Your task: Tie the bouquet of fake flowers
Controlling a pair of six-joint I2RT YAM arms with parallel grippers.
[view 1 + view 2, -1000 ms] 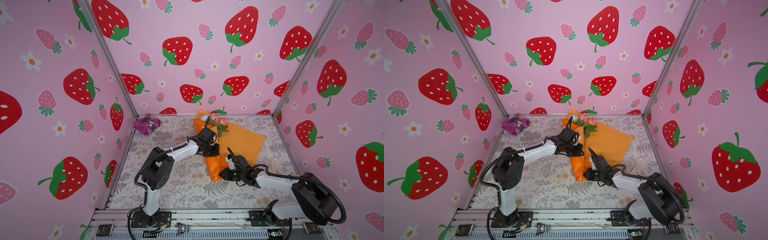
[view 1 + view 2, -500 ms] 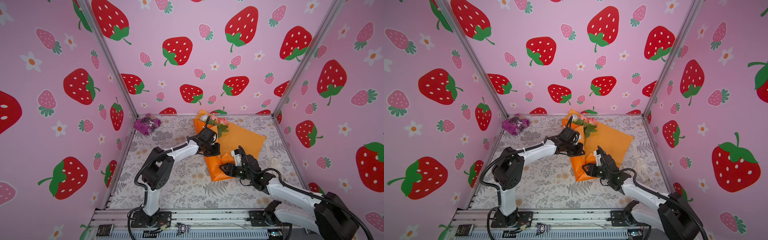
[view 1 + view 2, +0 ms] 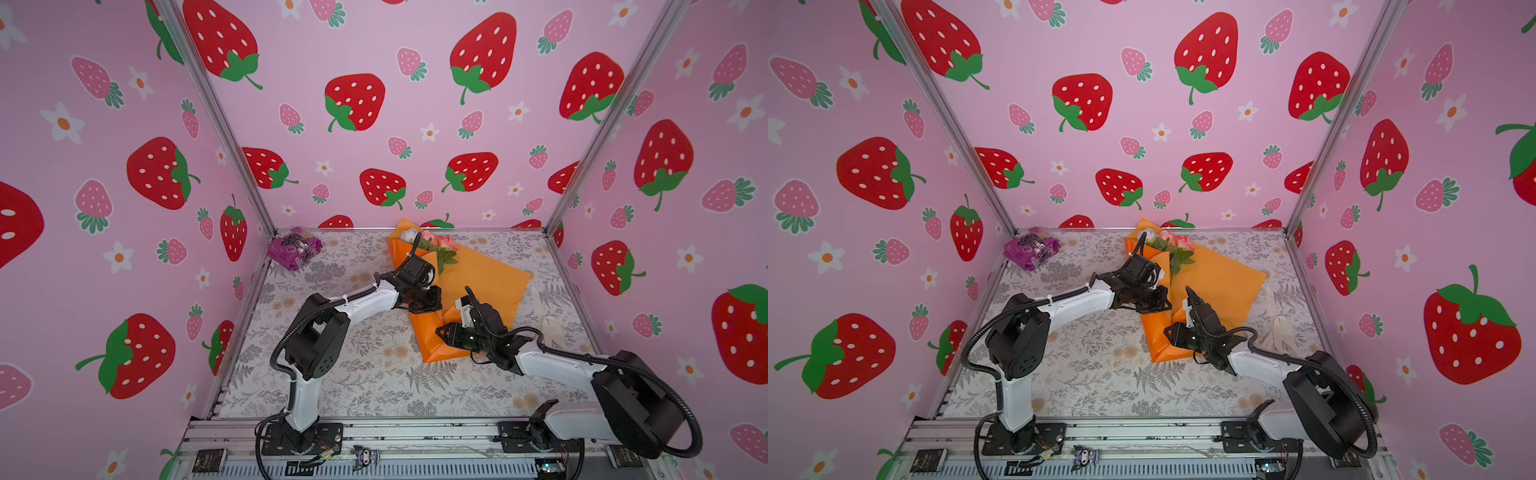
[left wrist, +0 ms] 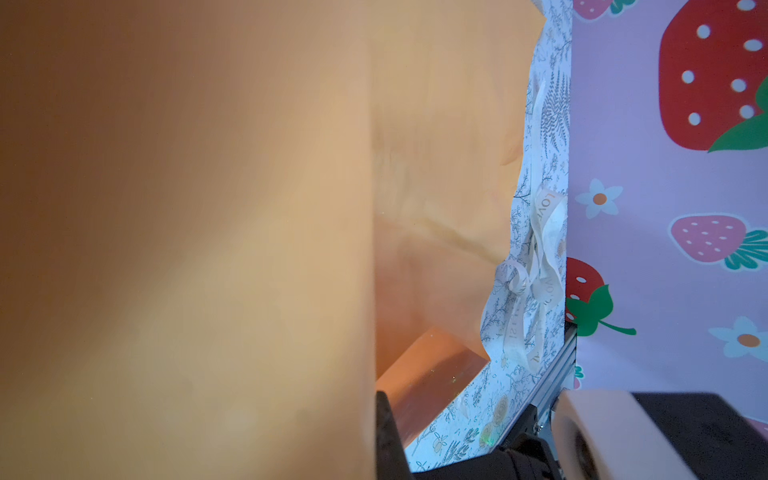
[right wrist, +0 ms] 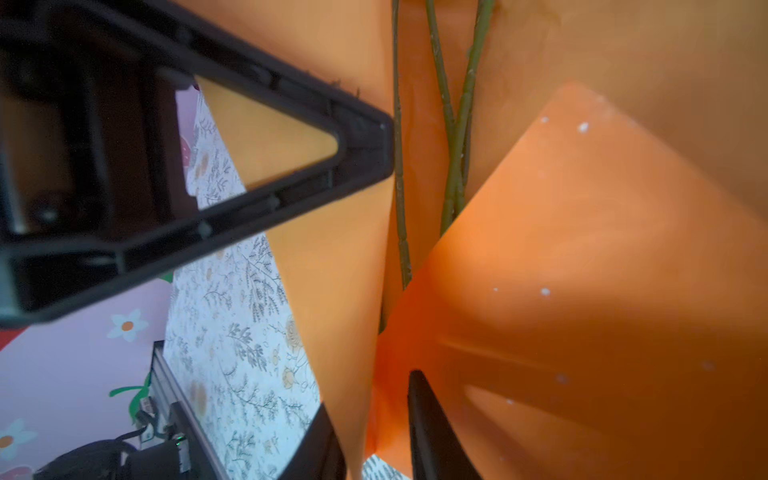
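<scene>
wrapping paper [image 3: 486, 282]: smooth matt paper | packet [image 3: 294, 248]: crinkly glossy plastic | ribbon [image 4: 548, 224]: satiny cloth | frame post [image 3: 222, 120]: bare metal

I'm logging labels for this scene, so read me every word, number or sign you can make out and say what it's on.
"LOV": on the cream ribbon in the left wrist view; its other lettering is blurred.
Purple packet: print too small to read.
Black plate on the front rail: lettering too small to read.
</scene>
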